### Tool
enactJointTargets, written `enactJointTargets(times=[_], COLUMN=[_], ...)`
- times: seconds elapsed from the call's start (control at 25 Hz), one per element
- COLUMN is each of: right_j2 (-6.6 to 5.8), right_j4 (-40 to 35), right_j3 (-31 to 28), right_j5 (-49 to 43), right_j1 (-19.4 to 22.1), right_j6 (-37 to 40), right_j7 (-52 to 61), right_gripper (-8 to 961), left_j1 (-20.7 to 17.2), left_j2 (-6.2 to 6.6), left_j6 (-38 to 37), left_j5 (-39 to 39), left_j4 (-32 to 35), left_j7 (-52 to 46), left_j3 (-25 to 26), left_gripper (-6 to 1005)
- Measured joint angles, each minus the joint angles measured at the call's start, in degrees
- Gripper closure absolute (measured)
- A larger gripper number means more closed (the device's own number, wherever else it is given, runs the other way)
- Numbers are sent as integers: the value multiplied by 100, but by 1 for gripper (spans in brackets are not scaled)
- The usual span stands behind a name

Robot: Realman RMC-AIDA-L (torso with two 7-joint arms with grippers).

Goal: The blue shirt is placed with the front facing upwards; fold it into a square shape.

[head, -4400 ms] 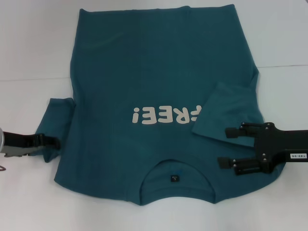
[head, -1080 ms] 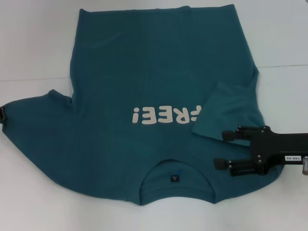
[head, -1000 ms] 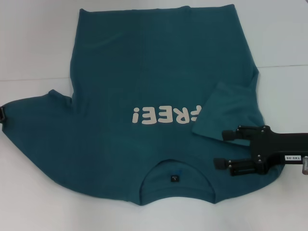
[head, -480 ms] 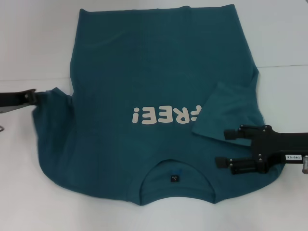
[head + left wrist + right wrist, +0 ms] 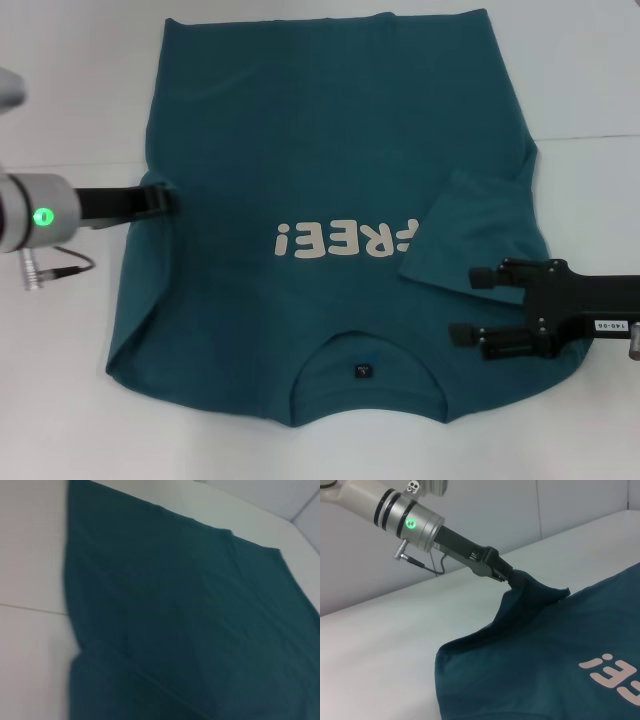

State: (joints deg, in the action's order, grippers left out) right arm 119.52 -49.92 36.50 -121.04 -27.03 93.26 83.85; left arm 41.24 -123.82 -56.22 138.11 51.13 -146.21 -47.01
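1. We are looking at the blue shirt [image 5: 330,200] lying front up across the middle of the worktop [image 5: 60,90], collar at the near edge, hem at the far edge; its long axis is running near to far.
2. Our left end effector [image 5: 168,199] is pinching the left sleeve [image 5: 532,587] and lifting it above the shirt's left edge; the chest lettering [image 5: 345,240] is lying inward, toward the right edge, so we judge the fold is heading that way.
3. Our right end effector [image 5: 470,307] is hovering wide apart over the folded right sleeve [image 5: 470,235], gripping nothing.
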Motion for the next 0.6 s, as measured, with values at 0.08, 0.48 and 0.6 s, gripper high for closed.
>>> enactJointTargets(times=[0.08, 0.48, 0.6], right_j2=[0, 0, 0], right_j4=[0, 0, 0], right_j3=[-3, 22, 23], right_j5=[-3, -8, -8], right_j1=[8, 24, 23], right_j6=[-7, -45, -45], right_j7=[0, -5, -7], right_gripper=[12, 12, 12], left_j1=[19, 30, 42], left_j2=[-6, -26, -28], left_j6=[20, 69, 70], left_j5=[-147, -873, -1019], left_j4=[-62, -234, -245], left_j7=[5, 88, 98], left_j3=[-165, -732, -875], left_gripper=[967, 968, 968])
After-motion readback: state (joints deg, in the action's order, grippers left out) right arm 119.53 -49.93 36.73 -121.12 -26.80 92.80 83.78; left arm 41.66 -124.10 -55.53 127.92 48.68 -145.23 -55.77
